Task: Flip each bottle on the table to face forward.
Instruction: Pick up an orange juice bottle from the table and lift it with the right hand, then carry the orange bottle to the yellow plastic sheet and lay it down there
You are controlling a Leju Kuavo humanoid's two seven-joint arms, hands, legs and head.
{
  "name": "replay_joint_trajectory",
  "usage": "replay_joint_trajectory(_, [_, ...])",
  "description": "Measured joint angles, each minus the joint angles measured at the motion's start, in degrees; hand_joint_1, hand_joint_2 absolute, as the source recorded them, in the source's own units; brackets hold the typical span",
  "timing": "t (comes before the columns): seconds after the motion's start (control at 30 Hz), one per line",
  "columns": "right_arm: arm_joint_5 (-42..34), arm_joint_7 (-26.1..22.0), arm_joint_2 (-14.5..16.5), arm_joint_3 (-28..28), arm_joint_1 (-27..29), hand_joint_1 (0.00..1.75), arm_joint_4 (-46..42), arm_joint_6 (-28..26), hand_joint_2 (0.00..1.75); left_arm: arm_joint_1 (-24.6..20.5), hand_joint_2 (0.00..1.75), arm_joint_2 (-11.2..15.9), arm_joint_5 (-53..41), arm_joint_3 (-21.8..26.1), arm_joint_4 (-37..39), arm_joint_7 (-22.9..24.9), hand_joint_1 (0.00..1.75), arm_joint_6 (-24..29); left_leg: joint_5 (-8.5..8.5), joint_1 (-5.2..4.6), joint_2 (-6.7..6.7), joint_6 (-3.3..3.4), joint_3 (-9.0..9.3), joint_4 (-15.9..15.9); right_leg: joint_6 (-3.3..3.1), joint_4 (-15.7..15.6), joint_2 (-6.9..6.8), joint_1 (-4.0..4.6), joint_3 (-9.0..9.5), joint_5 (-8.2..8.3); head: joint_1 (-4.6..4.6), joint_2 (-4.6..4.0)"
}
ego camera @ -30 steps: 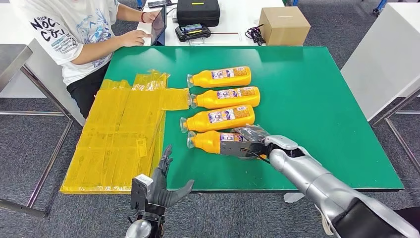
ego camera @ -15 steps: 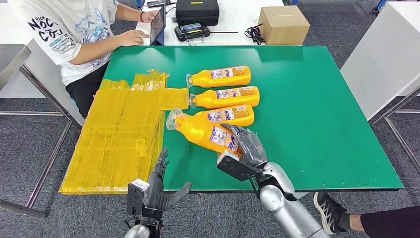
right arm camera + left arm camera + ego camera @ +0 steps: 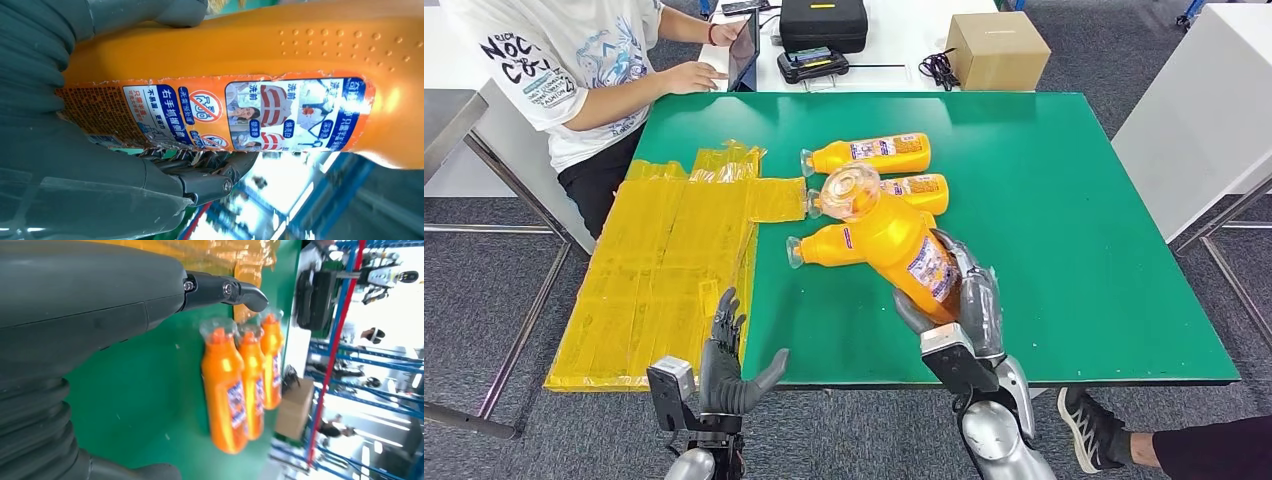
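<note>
While the right hand (image 3: 964,300) grips the lifted orange detergent bottle (image 3: 894,235) by its lower body above the green table (image 3: 1074,220), it should roll the bottle about its length before laying it down, keeping clear of the three lying bottles (image 3: 869,155). Its long axis tilts steeply, clear cap (image 3: 849,190) raised toward those bottles, base in the palm. The left hand (image 3: 724,365) hangs spread and empty off the table's near edge.

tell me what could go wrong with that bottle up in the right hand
The right hand grips the lifted bottle near its base, cap end tilted up and unsupported, so it might slip or pivot. It hangs above the three bottles lying on the green table; a drop or a low swing could knock them out of their row.
</note>
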Motion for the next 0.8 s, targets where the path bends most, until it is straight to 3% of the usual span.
replay_joint_trajectory(0.17, [0.04,-5.40,3.07,-0.98,2.54,1.75,1.76,-2.83,1.75,-0.14,1.75,0.28,7.43,-1.58,-2.53,3.72,0.00,-9.75,0.00,0.00,0.01,0.00,0.00,0.00,0.00,0.00,0.00,0.00,0.00,0.00,0.00,0.00])
replay_joint_trajectory(0.47, [-4.13,-10.74,9.38,4.18,2.85,1.75,17.48,0.74,1.75,-1.48,1.75,1.19,22.64,-5.47,-3.69,10.45,0.00,-25.88,0.00,0.06,0.03,-0.01,0.00,-0.02,-0.01,0.01,0.02,0.03,0.00,-0.01,0.01,0.00])
replay_joint_trajectory(0.8, [-5.18,-11.06,11.79,9.75,0.21,1.75,26.36,1.41,1.75,-2.43,1.75,2.56,21.86,-6.50,-1.98,10.08,0.00,-26.19,0.01,0.05,0.01,-0.01,0.00,-0.02,-0.02,0.01,0.01,0.01,0.00,-0.01,0.02,0.00])
